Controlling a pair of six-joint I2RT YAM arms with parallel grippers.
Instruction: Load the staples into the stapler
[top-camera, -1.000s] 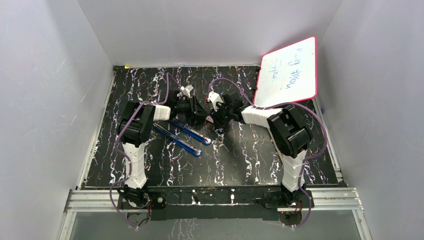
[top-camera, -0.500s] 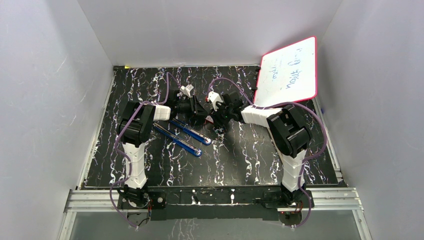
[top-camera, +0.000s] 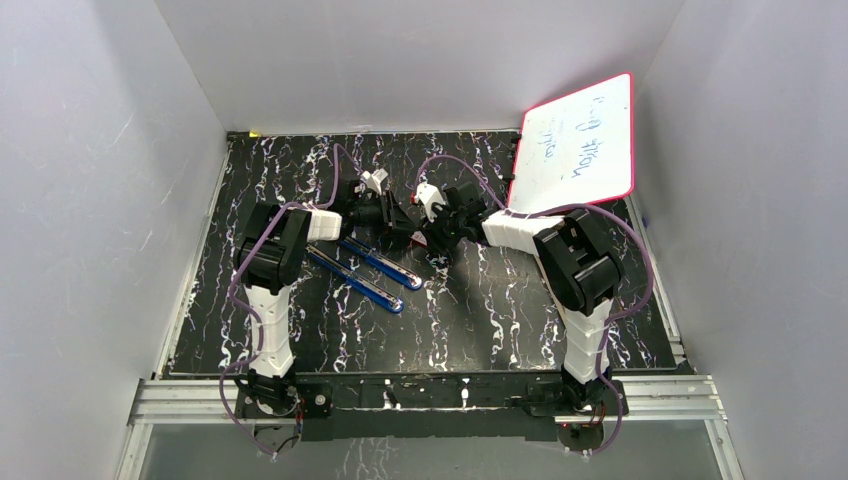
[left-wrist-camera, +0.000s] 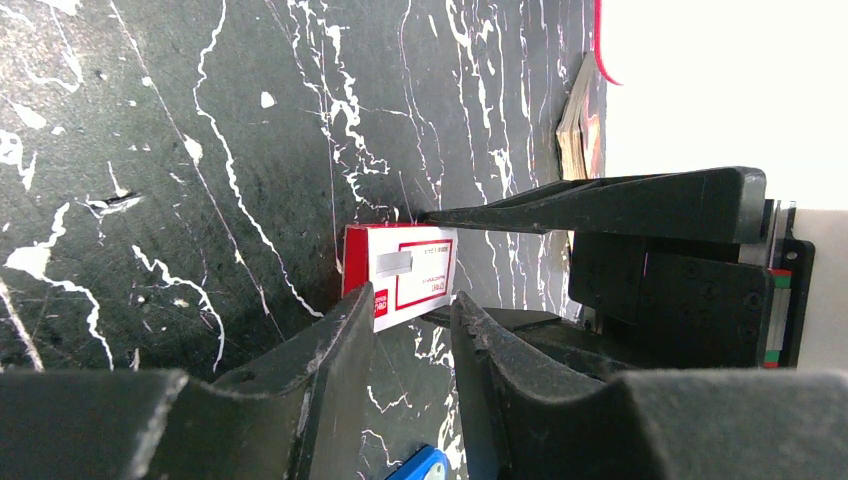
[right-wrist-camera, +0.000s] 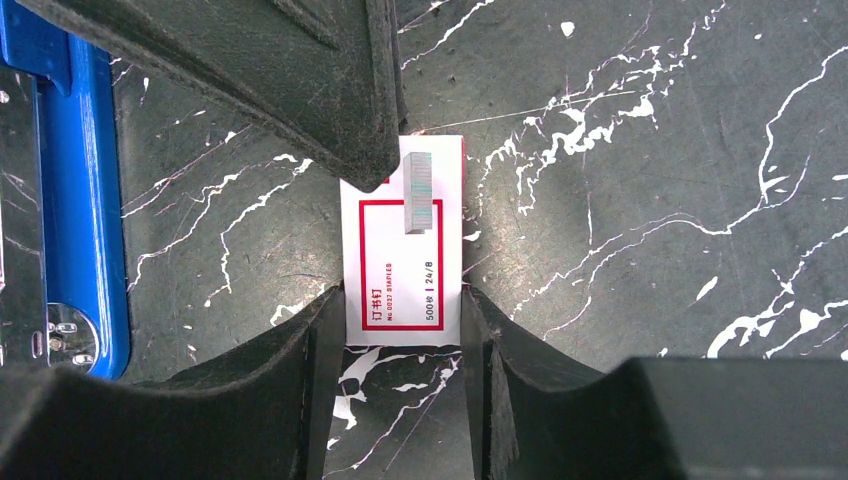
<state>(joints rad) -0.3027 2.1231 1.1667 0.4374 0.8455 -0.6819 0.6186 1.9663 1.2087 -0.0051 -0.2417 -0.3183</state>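
Right hand (right-wrist-camera: 400, 305) pinches a red-and-white box (right-wrist-camera: 400, 270), centre frame, the staples (right-wrist-camera: 418, 192) lying on top. Left hand (left-wrist-camera: 412, 305), narrowly parted and empty, sits just beside it. Next, probably: lift that strip across to the blue stapler (right-wrist-camera: 75, 200) at left edge.

Plain pale grey walls (top-camera: 400, 60) enclose the black, white-veined worktop (top-camera: 300, 340) on three sides. A red-rimmed whiteboard (top-camera: 575, 140) leans at its far right corner. Light is even.

Bench (top-camera: 480, 320): black, streaked all over with white marble veins. Box (right-wrist-camera: 403, 270): white, red frame, red and black print. On it, staples (right-wrist-camera: 417, 192), a silvery-grey ribbed strip. Stapler (right-wrist-camera: 85, 200): bright blue, shiny metal inside. Whiteboard (top-camera: 580, 145): white, red rim, dark scribbles.
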